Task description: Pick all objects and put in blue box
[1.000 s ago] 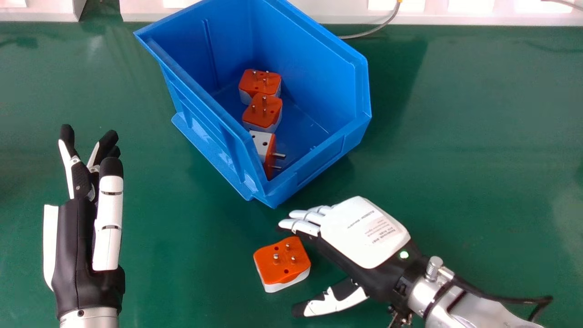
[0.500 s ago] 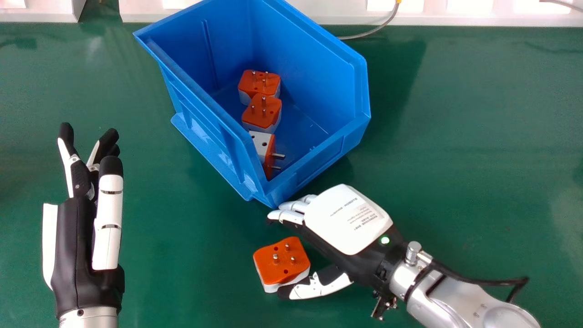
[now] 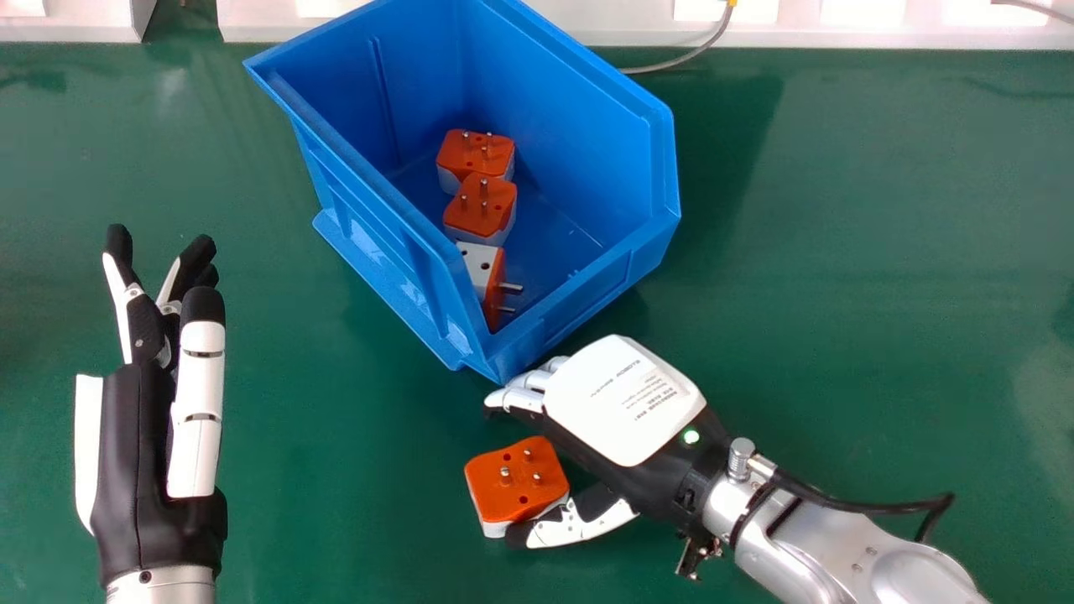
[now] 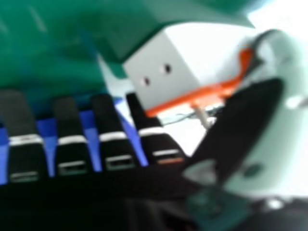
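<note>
- Closing in on the loose adapter (image 3: 513, 493), the right hand (image 3: 621, 403) has shifted a little toward the robot's left since the last frame; a second ago its thumb was already close to the adapter, and now it rests at the adapter's near right edge.
- The adapter has stayed where it was, and so have the three adapters in the blue box (image 3: 377, 243).
- It has an orange top with rounded corners, three metal pins pointing up and small holes, over a white base. The right hand view shows a pale face with two dark holes and an orange edge.
- It lies on the green table (image 3: 839, 252), just beside the right hand and near the box's closest corner, between thumb and fingers.
- The right hand is open, fingers extended and not wrapped around the adapter.
- The left hand (image 3: 138, 453) is open too, at the head view's left.
</note>
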Tool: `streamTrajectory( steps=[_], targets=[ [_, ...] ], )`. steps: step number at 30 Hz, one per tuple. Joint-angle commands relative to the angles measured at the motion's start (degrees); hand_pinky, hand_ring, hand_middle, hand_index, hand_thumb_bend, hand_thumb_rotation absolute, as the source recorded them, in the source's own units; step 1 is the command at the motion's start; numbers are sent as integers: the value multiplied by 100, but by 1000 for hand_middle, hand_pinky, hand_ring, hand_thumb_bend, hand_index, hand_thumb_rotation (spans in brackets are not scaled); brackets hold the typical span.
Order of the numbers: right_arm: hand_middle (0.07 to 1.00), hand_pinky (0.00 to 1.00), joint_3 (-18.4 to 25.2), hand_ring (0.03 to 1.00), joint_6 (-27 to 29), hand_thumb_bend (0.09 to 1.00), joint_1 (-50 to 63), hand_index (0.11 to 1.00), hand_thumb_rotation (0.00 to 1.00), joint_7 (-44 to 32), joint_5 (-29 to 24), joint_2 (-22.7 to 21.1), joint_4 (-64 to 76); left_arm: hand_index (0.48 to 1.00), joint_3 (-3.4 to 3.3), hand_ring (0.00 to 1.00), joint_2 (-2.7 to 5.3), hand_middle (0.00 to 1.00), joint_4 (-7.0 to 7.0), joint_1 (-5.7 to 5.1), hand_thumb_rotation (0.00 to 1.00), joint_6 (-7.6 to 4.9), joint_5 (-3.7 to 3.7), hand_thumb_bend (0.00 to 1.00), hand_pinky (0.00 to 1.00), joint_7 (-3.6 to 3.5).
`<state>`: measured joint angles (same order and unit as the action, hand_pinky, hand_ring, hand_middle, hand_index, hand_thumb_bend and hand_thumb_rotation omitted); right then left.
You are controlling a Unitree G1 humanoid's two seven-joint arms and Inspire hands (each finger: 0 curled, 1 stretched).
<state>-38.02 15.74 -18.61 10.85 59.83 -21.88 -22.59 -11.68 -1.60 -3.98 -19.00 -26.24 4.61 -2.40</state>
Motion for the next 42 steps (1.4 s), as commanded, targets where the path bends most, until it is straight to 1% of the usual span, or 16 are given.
streamTrajectory(
  steps=[1, 2, 5, 7, 9, 10, 13, 17, 19, 22, 27, 31, 34, 37, 40, 42],
  targets=[
    [623, 528, -114, 599, 100, 523, 122, 543, 144, -237, -85, -56, -206, 938, -32, 936, -45, 930, -157, -26, 877, -68, -9, 440, 932, 17],
    [600, 512, -119, 576, 133, 516, 106, 516, 134, -220, -130, -60, -241, 939, -35, 936, -51, 930, -155, -25, 876, -66, 1, 438, 933, 8],
    [546, 473, -148, 533, 173, 519, 70, 465, 22, -202, -205, -88, -272, 941, -43, 940, -64, 933, -140, -3, 874, -60, 24, 435, 939, -9],
    [534, 448, -151, 497, 154, 520, 69, 454, 5, -230, -241, -93, -245, 943, -46, 940, -62, 934, -158, 5, 878, -39, 4, 425, 936, -1],
    [528, 434, -143, 475, 115, 521, 83, 452, 1, -283, -299, -80, -202, 944, -42, 939, -52, 933, -187, 13, 882, -2, 30, 419, 933, -8],
    [523, 426, -143, 466, 103, 522, 81, 455, 0, -311, -330, -68, -195, 944, -39, 939, -49, 932, -191, 18, 882, -2, 68, 415, 933, -28],
    [463, 337, -107, 391, 64, 517, 106, 501, 0, -500, -524, -18, -161, 947, -35, 943, -38, 935, -197, 28, 867, -2, 103, 407, 943, -38],
    [433, 232, -22, 298, 16, 507, 190, 523, 5, -959, -924, 27, -11, 948, -39, 945, -49, 937, -211, 27, 879, 16, 53, 397, 952, -26],
    [429, 203, 5, 270, 45, 506, 273, 524, 5, -953, -1018, -1, 119, 948, -36, 944, -46, 937, -230, 28, 876, 30, 7, 408, 943, -2],
    [421, 180, 110, 242, 74, 506, 515, 522, 4, -964, -1108, -110, 528, 946, -29, 943, -26, 935, -253, 40, 870, 59, 48, 412, 945, -1],
    [405, 173, 381, 241, 114, 504, 1044, 524, 3, -1124, -1341, -343, 1415, 949, -44, 949, -58, 940, -214, 80, 875, 73, 37, 401, 962, -3],
    [431, 182, 763, 255, 26, 505, 1655, 514, 4, -1287, -1425, -605, 2445, 944, -41, 942, -42, 935, -202, 110, 869, 65, 25, 402, 945, 12],
    [403, 144, 1206, 199, 180, 504, 2180, 513, 2, -997, -1493, -786, 3045, 945, -47, 944, -53, 937, -154, 141, 871, 23, 41, 411, 950, -9],
    [405, 105, 1689, 146, 162, 507, 2637, 501, 3, -796, -1563, -828, 3514, 941, -54, 940, -47, 934, -159, 158, 868, 38, 8, 426, 938, 16],
    [422, 101, 2137, 141, 42, 509, 2823, 498, 3, -875, -1768, -777, 3898, 944, -52, 940, -56, 935, -171, 176, 880, 75, 20, 424, 942, 11],
    [421, 100, 2355, 140, 52, 509, 2738, 498, 2, -833, -1840, -722, 3970, 945, -49, 940, -64, 934, -167, 196, 878, 85, 2, 432, 943, 15]
  ],
)
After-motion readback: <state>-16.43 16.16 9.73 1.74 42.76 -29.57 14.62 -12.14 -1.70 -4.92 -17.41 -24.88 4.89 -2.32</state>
